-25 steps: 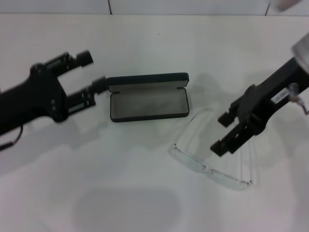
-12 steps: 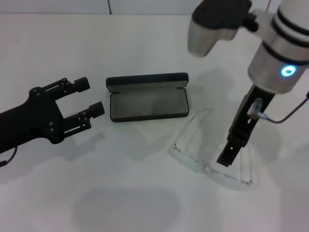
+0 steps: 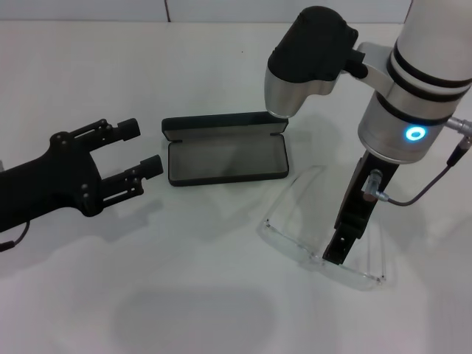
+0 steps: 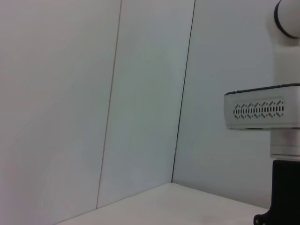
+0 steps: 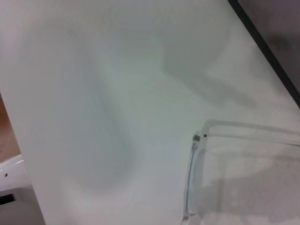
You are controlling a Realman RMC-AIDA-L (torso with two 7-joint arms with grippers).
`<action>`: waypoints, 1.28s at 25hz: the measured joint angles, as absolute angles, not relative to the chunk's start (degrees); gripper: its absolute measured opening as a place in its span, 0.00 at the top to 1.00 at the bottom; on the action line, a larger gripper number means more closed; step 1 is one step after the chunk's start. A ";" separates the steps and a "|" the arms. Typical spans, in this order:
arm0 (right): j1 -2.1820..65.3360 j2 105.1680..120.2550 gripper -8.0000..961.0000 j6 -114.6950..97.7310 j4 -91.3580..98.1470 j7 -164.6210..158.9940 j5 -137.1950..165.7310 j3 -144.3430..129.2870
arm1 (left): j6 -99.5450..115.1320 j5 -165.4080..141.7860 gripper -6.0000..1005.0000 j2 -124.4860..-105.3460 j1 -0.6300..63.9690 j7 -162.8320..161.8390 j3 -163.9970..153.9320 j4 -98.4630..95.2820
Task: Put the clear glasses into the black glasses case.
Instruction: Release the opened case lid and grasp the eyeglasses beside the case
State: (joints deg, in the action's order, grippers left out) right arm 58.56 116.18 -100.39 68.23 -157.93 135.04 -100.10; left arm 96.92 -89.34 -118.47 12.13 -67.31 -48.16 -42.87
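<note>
Nearest, on the right side of the white table (image 3: 221,295), the clear glasses (image 3: 310,236) lie flat with their arms unfolded, pointing toward the far side. The right gripper (image 3: 338,252) points straight down over the front of the frame, right at the lens; whether its fingers are apart or together I cannot tell. Farther back, near the middle, the black glasses case (image 3: 225,151) lies open, grey lining showing, lid tipped toward the far edge. On the left, the left gripper (image 3: 140,151) hangs just beside the case's left end, fingers spread apart, gripping nothing.
</note>
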 joint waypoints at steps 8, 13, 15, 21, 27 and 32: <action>58.58 116.18 0.12 -100.09 68.21 -157.94 134.77 -101.14 | 95.62 -89.47 0.30 -118.49 12.66 -67.41 -48.16 -42.81; 58.63 116.19 0.12 -99.58 67.95 -158.33 134.69 -102.57 | 95.55 -89.48 0.30 -118.60 12.68 -67.28 -48.16 -42.80; 58.97 116.19 0.13 -99.34 67.27 -158.45 134.68 -103.02 | 95.44 -89.48 0.30 -118.66 12.68 -67.21 -48.16 -42.80; 59.20 116.19 0.13 -98.53 66.77 -158.90 134.68 -104.16 | 94.60 -89.48 0.30 -118.72 13.44 -67.17 -48.16 -42.80; 59.33 116.19 0.14 -96.61 66.67 -159.06 132.51 -105.63 | 94.18 -89.48 0.30 -118.82 13.94 -67.14 -48.16 -42.80; 59.68 116.19 0.14 -93.62 65.56 -159.64 131.66 -108.72 | 93.94 -89.48 0.30 -118.89 14.36 -67.06 -48.17 -42.73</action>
